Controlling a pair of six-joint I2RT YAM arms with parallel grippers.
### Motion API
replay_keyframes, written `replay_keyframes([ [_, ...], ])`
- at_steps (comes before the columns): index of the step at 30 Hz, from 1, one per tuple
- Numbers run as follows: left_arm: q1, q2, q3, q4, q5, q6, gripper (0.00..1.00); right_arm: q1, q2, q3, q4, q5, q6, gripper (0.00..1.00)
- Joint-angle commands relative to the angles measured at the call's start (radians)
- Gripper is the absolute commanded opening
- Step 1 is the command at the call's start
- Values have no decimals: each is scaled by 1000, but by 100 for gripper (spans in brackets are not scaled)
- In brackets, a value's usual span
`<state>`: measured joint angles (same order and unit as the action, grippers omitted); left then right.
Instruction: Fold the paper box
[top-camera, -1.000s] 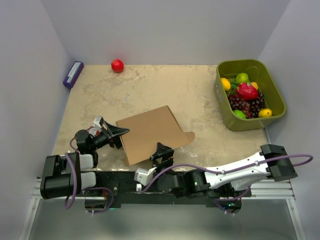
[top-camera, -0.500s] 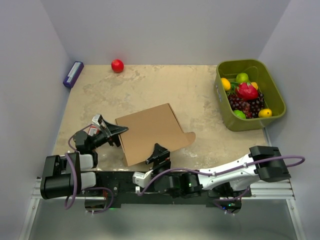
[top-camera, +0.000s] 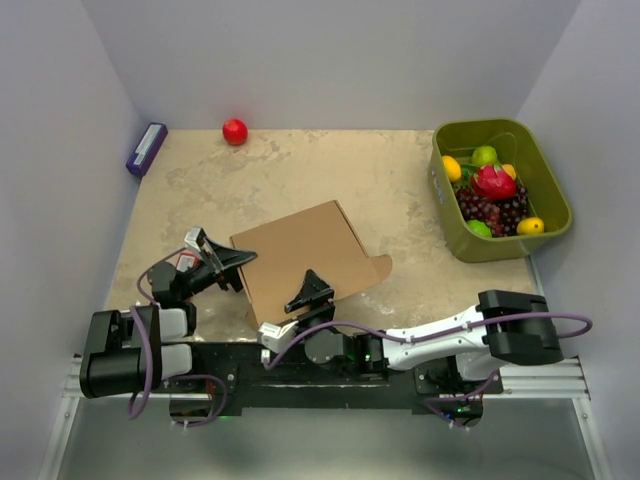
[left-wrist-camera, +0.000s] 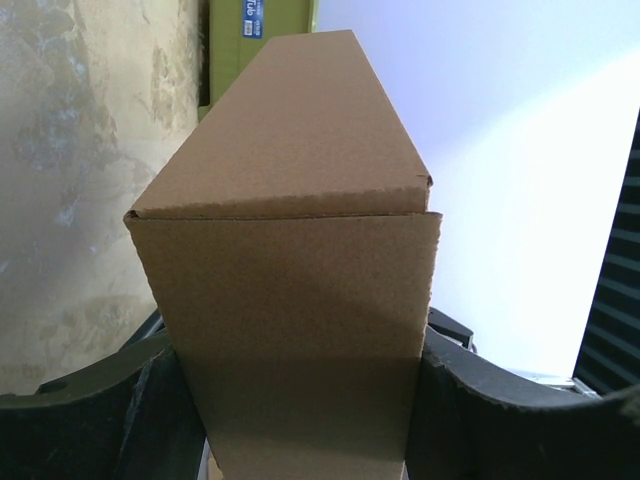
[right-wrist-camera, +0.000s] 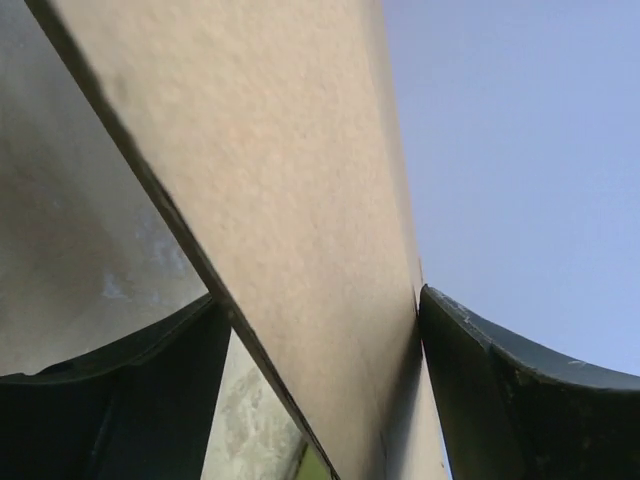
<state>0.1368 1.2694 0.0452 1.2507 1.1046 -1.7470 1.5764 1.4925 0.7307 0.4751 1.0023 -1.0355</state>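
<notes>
Tabletop (top-camera: 300, 170); paper box (top-camera: 310, 250) clamped in left hand (top-camera: 243, 270)

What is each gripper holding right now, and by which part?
Both hold the paper box: the left gripper clamps its left edge, the right gripper its near edge.

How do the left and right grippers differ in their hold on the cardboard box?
The left gripper straddles the left edge of the box; the right gripper straddles its near edge. The left arm is folded close to its base; the right arm stretches across from the far right. Both have cardboard between their fingers.
</notes>
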Motion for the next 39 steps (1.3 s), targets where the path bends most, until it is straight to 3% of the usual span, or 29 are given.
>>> replay_keyframes([
  [1,-37,-12,-331,55,67,-11,0,-3,17,21,145,-53,-86,68],
  [4,-37,1,-308,44,69,4,0,-3,23,67,50,-82,-52,56],
  [5,-36,5,-297,46,70,9,4,-3,22,87,-17,-88,-16,51],
  [7,-37,19,-259,62,81,23,19,-4,15,110,-105,-99,34,46],
  [8,-37,24,-248,70,83,23,35,-3,9,133,-189,-100,82,44],
  [10,-37,30,-231,88,81,24,52,-3,8,169,-278,-103,133,42],
  [11,-36,30,-228,92,84,24,66,-3,8,179,-352,-102,178,40],
  [13,-36,27,-216,76,89,46,77,-4,9,206,-421,-102,224,39],
  [14,-36,24,-211,63,93,62,90,-3,8,214,-472,-99,267,38],
  [15,-36,18,-194,6,97,114,97,-3,9,222,-516,-100,288,37],
  [17,-32,5,-173,-84,98,191,100,-3,8,242,-588,-93,340,36],
  [18,-31,-11,-141,-228,100,292,100,-3,0,243,-604,-87,353,36],
  [20,-29,-34,-87,-356,87,386,100,-3,-8,249,-656,-83,389,35],
  [24,-16,-74,57,-830,51,762,100,-4,-28,272,-772,-64,466,34],
  [27,-8,-84,131,-974,-15,884,100,-4,-54,294,-852,-44,518,34],
  [32,7,-107,211,-1028,-104,941,100,-18,-112,343,-981,-79,604,34],
  [39,15,-175,383,-1221,-371,1124,100,-137,-110,482,-1193,-327,703,35],
])
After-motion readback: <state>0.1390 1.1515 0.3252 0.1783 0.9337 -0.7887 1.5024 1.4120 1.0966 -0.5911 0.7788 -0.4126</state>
